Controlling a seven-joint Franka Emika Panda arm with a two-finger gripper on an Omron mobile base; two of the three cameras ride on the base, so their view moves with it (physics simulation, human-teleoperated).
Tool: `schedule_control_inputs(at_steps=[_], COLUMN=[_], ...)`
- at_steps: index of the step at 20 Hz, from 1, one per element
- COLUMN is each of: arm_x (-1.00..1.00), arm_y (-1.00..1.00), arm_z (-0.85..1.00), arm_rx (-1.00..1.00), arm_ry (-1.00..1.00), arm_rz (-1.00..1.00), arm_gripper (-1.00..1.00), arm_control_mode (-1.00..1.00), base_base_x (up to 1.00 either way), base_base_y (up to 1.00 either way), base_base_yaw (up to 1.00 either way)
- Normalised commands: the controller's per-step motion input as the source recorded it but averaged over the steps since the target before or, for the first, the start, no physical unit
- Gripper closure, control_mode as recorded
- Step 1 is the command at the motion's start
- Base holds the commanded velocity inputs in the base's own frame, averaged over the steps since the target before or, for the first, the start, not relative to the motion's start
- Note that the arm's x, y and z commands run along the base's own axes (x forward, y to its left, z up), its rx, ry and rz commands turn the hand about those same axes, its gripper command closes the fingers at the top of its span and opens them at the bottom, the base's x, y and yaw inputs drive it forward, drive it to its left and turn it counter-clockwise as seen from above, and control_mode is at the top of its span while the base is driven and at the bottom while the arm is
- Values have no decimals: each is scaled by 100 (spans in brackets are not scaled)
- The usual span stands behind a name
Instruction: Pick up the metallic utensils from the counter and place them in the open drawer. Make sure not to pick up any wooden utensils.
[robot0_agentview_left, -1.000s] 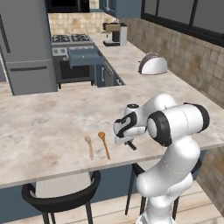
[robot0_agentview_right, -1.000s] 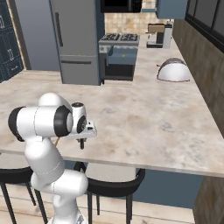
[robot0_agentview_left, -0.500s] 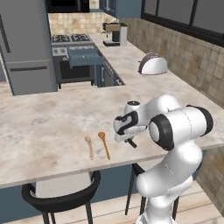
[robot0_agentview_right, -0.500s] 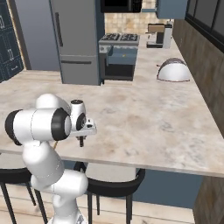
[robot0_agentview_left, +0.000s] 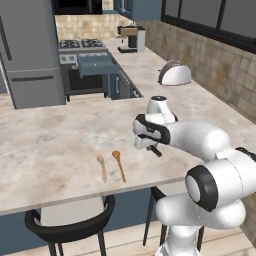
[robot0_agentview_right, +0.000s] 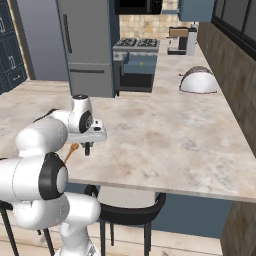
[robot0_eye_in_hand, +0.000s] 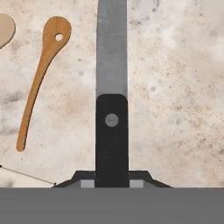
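My gripper pinched the black-handled knife by its handle: stiff, slim, likely slippery, above the bench.

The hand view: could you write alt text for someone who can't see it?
A knife with a black handle and grey blade, gripped at the bottom by the gripper, points up across a pale marbled counter. An orange-brown wooden spoon with a hole in its bowl lies to its left.

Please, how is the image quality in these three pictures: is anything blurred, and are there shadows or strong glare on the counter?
Left base view: even light, no visible shadow under the gripper, no glare on the counter. Right base view: equally flat light, distant stove soft. Hand view: sharp on the orange-brown spoon, the held knife-like utensil looks oversized from closeness.
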Motion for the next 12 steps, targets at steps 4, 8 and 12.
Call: schedule_control_inputs(at_steps=[4, 8, 12], arm_x=[-66, -83, -94], arm_y=[-8, -10, -16], arm_z=[100, 100, 100], arm_rx=[0, 1, 2], arm_ry=[0, 0, 0], arm_rz=[-2, -3, -5], arm_gripper=[100, 100, 100], arm_control_mode=[-100, -100, -100], base_base_x=[0, 0, 0], base_base_y=[0, 0, 0], base_base_yaw=[0, 0, 0])
